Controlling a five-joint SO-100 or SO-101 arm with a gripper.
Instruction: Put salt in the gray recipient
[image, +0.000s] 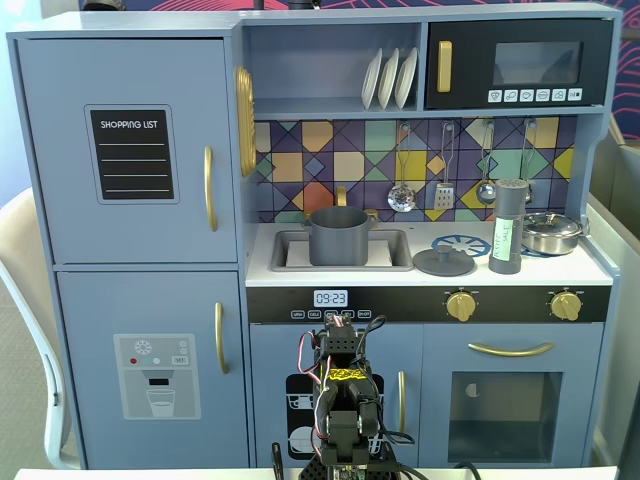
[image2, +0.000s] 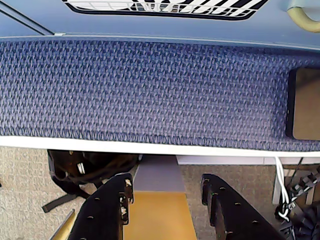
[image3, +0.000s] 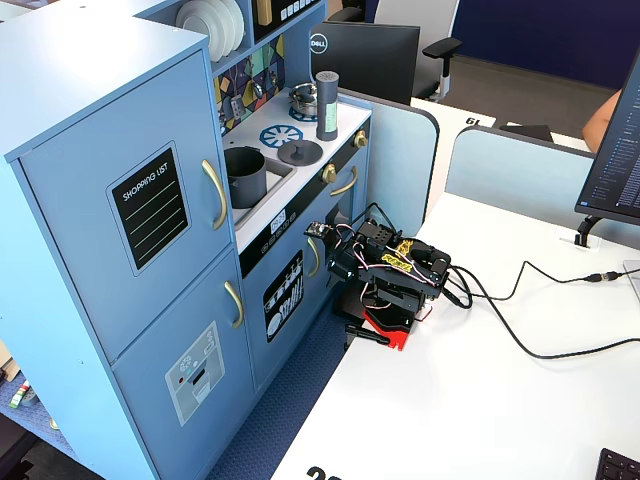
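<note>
The salt (image: 508, 228) is a tall gray shaker with a pale green band. It stands upright on the right of the toy kitchen's counter, also seen in the other fixed view (image3: 326, 105). The gray recipient (image: 338, 237) is a dark gray pot sitting in the sink (image3: 245, 175). My arm (image: 340, 400) is folded low on the white table in front of the kitchen (image3: 390, 280), far below both things. In the wrist view my gripper (image2: 166, 182) is open with nothing between its black fingers (image2: 107, 210). It points down at the floor.
A flat gray lid (image: 444, 262) lies between sink and salt. A shiny silver pan (image: 551, 232) sits right of the salt. Ladles and a spatula (image: 444, 190) hang behind. A blue fabric runs between table and kitchen. Cables (image3: 520, 300) trail across the table.
</note>
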